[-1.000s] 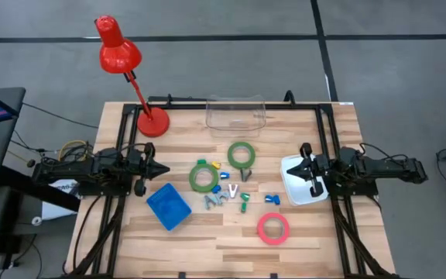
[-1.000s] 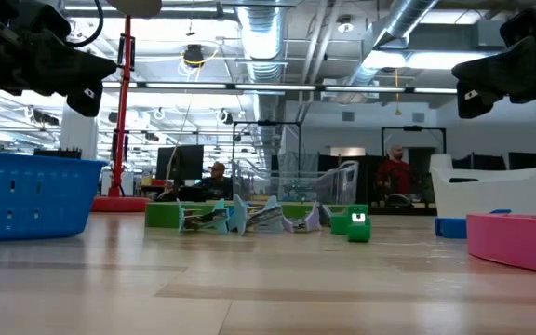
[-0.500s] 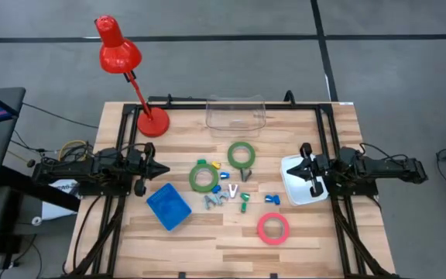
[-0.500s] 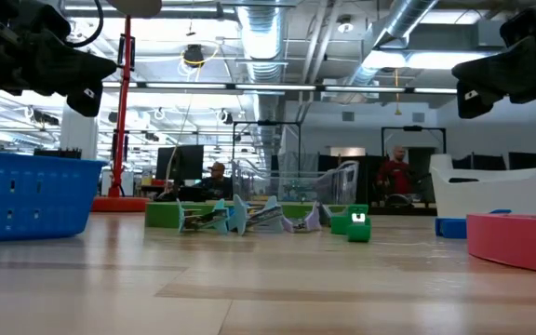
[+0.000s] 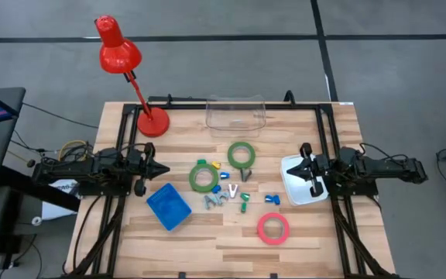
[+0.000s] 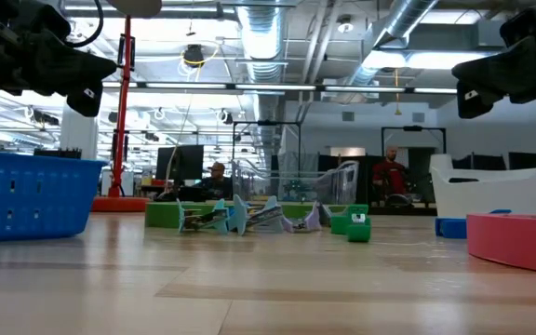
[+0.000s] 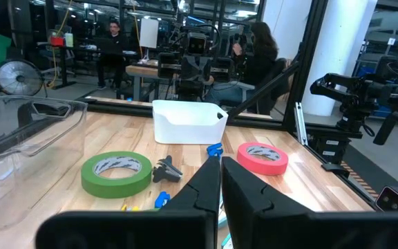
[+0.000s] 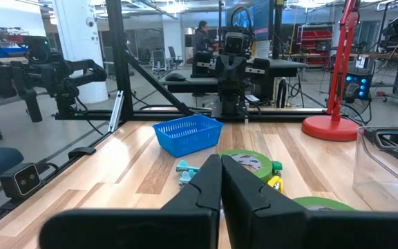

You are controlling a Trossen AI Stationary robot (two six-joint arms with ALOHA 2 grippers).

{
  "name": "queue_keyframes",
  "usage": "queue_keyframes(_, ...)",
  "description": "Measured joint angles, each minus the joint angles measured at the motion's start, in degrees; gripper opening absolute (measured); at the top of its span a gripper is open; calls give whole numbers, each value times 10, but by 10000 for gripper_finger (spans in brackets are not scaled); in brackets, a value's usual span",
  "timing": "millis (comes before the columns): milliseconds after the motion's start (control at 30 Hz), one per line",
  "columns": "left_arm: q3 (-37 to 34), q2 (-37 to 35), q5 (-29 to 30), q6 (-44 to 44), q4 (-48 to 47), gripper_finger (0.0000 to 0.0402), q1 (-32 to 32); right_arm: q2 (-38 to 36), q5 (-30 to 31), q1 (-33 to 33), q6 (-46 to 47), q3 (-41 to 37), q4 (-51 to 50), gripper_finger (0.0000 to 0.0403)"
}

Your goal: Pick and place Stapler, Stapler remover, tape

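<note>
We hold both jaws closed and empty: left gripper (image 5: pixel 163 168) beside the blue basket (image 5: pixel 168 206), right gripper (image 5: pixel 302 169) above the white bin (image 5: pixel 294 194).

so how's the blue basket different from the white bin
The blue basket has slotted, mesh-like walls; the white bin has solid, smooth ones. The basket lies on the left half of the table, askew to its edges, near the left gripper; the bin sits squarely on the right half, with the right gripper over it. Both are open-topped, roughly rectangular containers, and nothing shows inside either.
</note>
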State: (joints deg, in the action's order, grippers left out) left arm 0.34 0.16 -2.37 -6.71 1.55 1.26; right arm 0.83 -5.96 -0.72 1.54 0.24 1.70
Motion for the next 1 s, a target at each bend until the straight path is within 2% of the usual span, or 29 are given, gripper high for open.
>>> queue_keyframes(833,0,0,0,0,0,8,0,0,16,1,-3,0,0,0)
queue_keyframes(1000,0,0,0,0,0,8,0,0,17,1,-15,0,43,0)
